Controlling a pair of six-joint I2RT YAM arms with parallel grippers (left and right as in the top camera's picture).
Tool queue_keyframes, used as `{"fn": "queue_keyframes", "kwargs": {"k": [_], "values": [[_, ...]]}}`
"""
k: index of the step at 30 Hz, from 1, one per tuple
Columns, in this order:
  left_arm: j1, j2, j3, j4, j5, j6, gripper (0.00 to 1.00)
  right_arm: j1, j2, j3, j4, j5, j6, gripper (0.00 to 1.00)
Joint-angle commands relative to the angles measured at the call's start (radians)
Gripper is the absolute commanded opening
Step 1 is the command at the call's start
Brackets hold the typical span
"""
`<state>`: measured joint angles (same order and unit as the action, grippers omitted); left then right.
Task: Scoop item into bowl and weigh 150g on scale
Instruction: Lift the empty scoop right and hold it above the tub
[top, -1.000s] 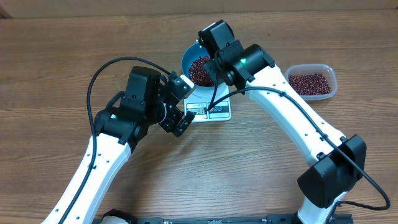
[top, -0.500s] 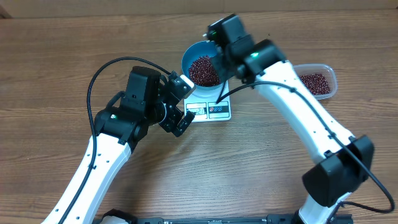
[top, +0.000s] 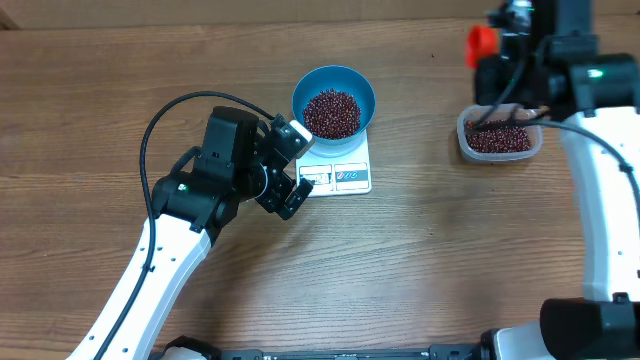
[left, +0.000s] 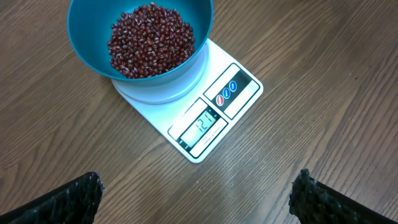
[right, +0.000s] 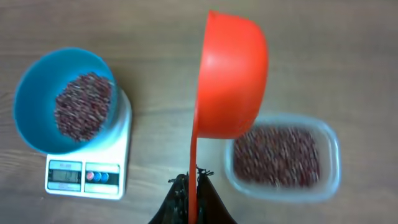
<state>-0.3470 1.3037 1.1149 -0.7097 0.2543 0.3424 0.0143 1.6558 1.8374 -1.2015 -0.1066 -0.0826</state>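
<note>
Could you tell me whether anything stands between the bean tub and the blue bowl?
Nothing visible does: only table lies between the tub and the bowl on the scale. The left gripper sits beyond the scale, off that path.

Scale (top: 340, 172) on counter (top: 100, 80). Bowl (top: 301, 92) sits on scale's far part, beans (top: 331, 112) piled in bowl. Scale's display strip at its near edge, clear of bowl. Left gripper (top: 297, 172) just left of scale, not touching. Plastic tub (top: 500, 156) well right of scale, more beans (top: 497, 138) in it. Scoop (right: 231, 74) raised, right of scale, by tub.
</note>
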Motion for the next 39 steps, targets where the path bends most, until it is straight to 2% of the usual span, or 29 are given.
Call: {"fn": "queue_keyframes", "kwargs": {"k": [1,12,21,39], "values": [[-0.007,0.004,-0.002,0.003,0.005,-0.010,0.99,-0.101,-0.010,0.021,-0.027,-0.113,-0.009,0.04],[-0.007,0.004,-0.002,0.003,0.005,-0.010,1.00,-0.228,-0.009,0.010,-0.090,-0.120,-0.033,0.04],[-0.007,0.004,-0.002,0.003,0.005,-0.010,1.00,-0.233,-0.008,-0.056,-0.089,-0.119,-0.055,0.04],[-0.007,0.004,-0.002,0.003,0.005,-0.010,1.00,-0.233,-0.008,-0.058,-0.092,-0.088,-0.058,0.04]]}}
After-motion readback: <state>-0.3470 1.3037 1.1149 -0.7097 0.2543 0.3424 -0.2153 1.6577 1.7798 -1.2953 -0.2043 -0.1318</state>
